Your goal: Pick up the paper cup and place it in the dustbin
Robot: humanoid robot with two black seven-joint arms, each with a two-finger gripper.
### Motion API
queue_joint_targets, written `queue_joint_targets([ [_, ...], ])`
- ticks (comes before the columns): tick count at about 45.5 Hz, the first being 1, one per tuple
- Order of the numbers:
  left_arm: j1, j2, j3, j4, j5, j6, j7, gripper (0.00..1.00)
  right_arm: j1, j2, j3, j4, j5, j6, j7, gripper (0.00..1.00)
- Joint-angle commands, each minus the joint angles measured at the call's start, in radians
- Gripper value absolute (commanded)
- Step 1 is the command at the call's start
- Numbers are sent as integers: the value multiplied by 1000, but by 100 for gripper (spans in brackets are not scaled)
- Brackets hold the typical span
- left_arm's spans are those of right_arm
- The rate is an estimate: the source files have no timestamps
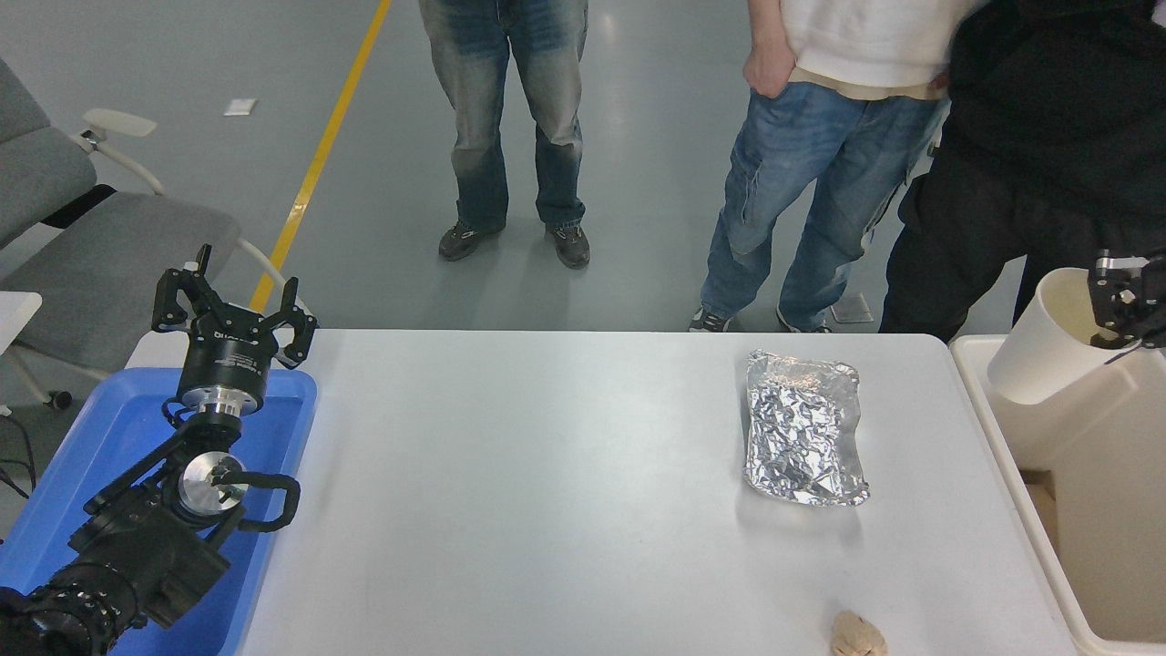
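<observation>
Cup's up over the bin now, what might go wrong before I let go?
1. The right end effector pinches only the rim of the paper cup, which hangs tilted; a thin rim hold might slip or crush.
2. The cup sits over the dustbin's table-side corner, so an early release might clip the rim and bounce onto the table.
3. The end effector is at the picture's edge, so its release is hard to watch.

- The dustbin [1029, 474] stands off the table's [547, 474] right edge.
- The paper cup [1048, 337], tilted, hangs above the dustbin's far end in the right gripper [1125, 305].
- The foil packet [802, 428] lies on the table, left of the dustbin.
- The small lump [856, 635] sits at the near edge.
- The tray [82, 456] lies at the left, under the left gripper [232, 305].
</observation>
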Motion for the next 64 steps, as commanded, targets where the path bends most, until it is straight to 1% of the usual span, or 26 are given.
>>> queue_joint_targets([
  [1,0,0,0,1,0,0,0,99,-216,-92,-2,-128,-1,-172,2,0],
  [7,0,-1,-2,1,0,0,0,99,-431,-135,61,-166,-2,-462,3,0],
  [10,0,0,0,1,0,0,0,99,-543,-142,120,-204,-5,-530,5,0],
  [18,0,0,-2,1,0,0,0,99,-842,-124,323,-394,-12,-544,5,0],
  [25,0,0,0,1,0,0,0,99,-1127,-63,539,-597,-18,-605,9,0],
  [28,0,-1,-2,1,0,0,0,99,-1236,-29,625,-696,-19,-633,26,0],
  [33,0,0,-2,0,0,0,0,99,-1370,61,725,-877,-19,-667,74,0],
  [41,0,-1,-2,0,0,0,0,99,-1497,175,745,-1082,-19,-742,134,0],
  [46,0,0,-2,0,0,0,0,99,-1578,256,739,-1227,-19,-765,160,0],
  [51,0,-1,-2,0,0,0,0,99,-1623,301,733,-1283,-21,-773,161,0],
  [63,0,0,-2,0,0,0,0,99,-1637,306,723,-1289,-21,-777,160,0],
  [64,0,0,-2,0,0,0,0,99,-1637,306,723,-1290,-21,-779,160,5],
])
